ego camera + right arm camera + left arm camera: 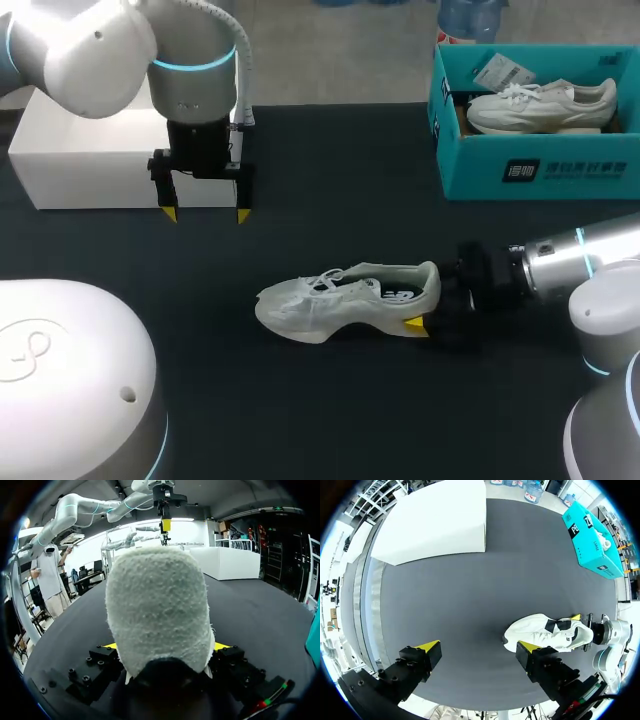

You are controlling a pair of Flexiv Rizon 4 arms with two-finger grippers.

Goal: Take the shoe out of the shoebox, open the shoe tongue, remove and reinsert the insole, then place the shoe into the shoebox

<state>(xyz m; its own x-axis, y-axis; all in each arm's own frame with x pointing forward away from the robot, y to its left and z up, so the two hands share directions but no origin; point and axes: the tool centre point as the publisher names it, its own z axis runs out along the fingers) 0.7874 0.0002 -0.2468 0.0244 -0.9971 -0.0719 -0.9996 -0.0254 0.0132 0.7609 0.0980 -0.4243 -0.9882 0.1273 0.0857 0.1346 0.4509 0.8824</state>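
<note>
A white shoe [345,300] stands upright on the black table [330,200], toe pointing left, laces and dark opening showing. My right gripper [428,306] comes in from the right and is shut on the shoe's heel [157,610], one yellow-tipped finger [111,645] on each side. My left gripper [205,213] hangs open and empty above the table at the back left, well clear of the shoe [547,632]. The teal shoebox [540,170] stands at the back right with a second white shoe [540,105] inside.
A plain white box [90,160] sits at the back left, just behind my left gripper [479,647]. Bare black table lies between that gripper and the shoe. The teal shoebox [592,545] is far off to the right.
</note>
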